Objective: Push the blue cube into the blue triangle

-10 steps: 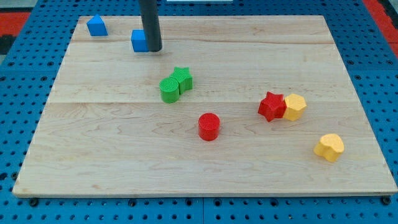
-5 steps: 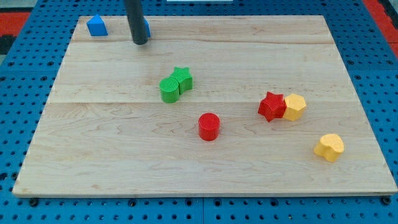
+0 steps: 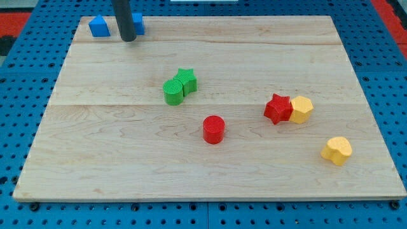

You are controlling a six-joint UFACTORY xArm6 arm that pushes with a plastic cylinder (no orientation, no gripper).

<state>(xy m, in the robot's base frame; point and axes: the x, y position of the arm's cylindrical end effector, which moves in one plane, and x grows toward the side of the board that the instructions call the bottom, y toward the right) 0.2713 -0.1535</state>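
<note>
Task incomplete: my tip [image 3: 128,39], no gripper fitted, stands between blue cube [image 3: 138,23] and blue triangle [image 3: 98,27], which remain apart.

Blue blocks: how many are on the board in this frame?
2, both at the view's top left: the blue triangle near the corner, and the blue cube to its right, partly hidden behind the rod above my tip.

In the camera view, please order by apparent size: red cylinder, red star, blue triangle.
1. Red cylinder and red star: they look alike, so I do not rank them.
2. Blue triangle: smallest, though it lies farther toward the view's top, so perspective may shrink it.
</note>
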